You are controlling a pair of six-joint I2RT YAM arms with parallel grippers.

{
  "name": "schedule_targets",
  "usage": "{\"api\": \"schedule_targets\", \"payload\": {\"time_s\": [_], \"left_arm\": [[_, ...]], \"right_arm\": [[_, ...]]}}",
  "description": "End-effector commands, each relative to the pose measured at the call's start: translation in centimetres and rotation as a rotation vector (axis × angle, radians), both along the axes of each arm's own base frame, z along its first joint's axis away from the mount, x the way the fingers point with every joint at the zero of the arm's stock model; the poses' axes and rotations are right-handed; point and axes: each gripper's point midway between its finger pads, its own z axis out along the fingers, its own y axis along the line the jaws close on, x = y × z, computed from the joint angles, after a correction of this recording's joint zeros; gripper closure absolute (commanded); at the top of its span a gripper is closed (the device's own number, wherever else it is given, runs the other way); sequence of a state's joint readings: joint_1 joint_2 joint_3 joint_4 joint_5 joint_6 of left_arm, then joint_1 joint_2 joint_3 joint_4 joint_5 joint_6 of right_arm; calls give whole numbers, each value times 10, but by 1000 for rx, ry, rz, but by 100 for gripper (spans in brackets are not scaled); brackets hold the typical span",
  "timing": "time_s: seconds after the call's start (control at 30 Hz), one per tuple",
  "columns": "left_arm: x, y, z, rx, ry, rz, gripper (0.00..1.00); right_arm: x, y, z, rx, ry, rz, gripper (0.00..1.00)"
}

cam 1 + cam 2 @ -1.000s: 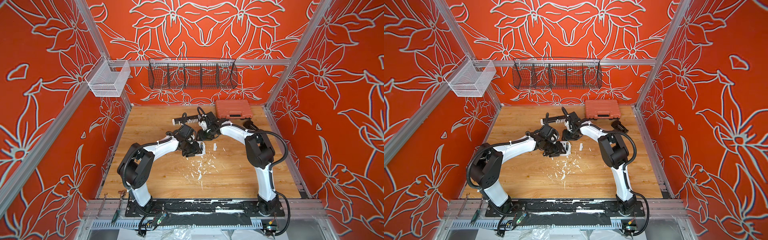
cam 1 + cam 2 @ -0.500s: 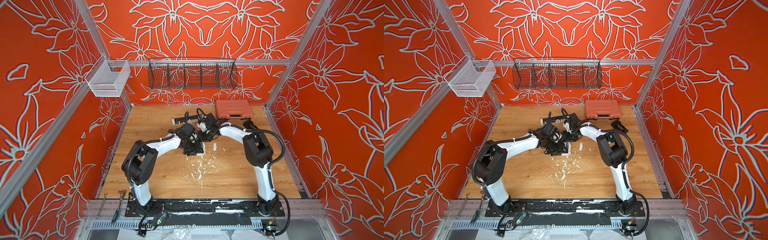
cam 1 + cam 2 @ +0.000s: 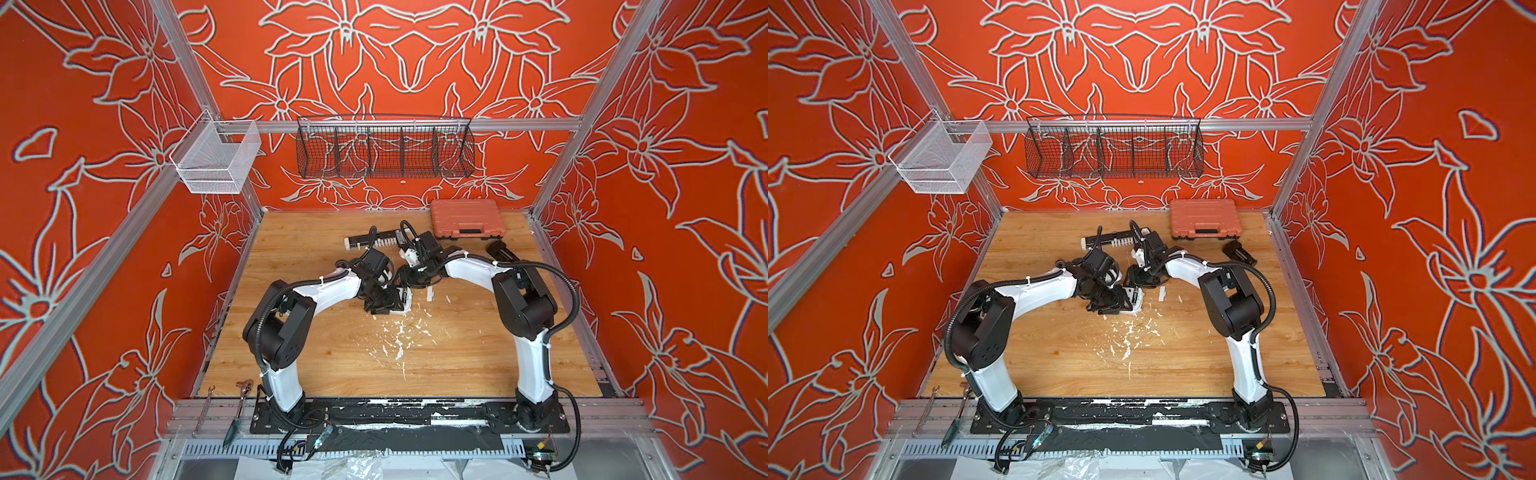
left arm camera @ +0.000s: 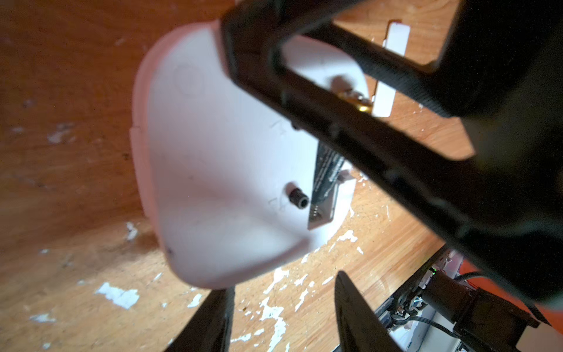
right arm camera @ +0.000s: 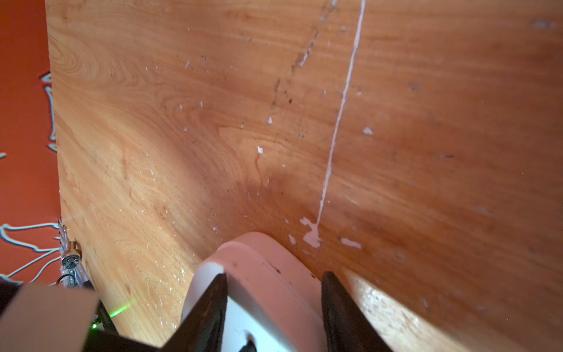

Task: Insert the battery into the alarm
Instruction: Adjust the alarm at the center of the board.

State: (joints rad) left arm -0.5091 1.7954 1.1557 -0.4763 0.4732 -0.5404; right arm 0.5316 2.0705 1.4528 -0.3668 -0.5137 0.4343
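1. Near the middle of the wooden counter (image 3: 332, 353), in both top views, I see the alarm (image 3: 406, 303) lying with its back up. My left arm (image 3: 332, 291) and right arm (image 3: 473, 270) meet over it. I think one steadies it while the other pushes. A small white flat piece (image 3: 430, 294) lies just beside it; it may be the lid. The wood is smooth, with white flecks on it.
2. From the left wrist, the battery (image 4: 327, 172) lies in the slot in the alarm's back, so I think it is nearly home. It is a black tube with a shiny gold end. A black finger (image 4: 380, 158) of the right jaws lies across it, likely to press it down. The left jaws are apart, with bare counter between them. One tip sits at the alarm's rim, like a stop. The back is smooth, round-edged white plastic with a little black knob (image 4: 298, 200).
3. From the right wrist, the right jaws stand apart over a rounded corner of the alarm. I cannot tell if they squeeze it. The battery is hidden here.
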Motion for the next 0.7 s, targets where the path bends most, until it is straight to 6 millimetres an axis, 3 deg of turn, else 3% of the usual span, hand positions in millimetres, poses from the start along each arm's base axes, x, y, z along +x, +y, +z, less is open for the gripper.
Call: {"api": "schedule_targets", "payload": {"time_s": [0.0, 0.67], "left_arm": [[-1, 1, 2, -16, -4, -14, 49], [36, -3, 6, -28, -86, -58, 48]], "right_arm": [[-9, -4, 5, 4, 24, -19, 48], [-32, -22, 12, 24, 119, -162, 47]]}}
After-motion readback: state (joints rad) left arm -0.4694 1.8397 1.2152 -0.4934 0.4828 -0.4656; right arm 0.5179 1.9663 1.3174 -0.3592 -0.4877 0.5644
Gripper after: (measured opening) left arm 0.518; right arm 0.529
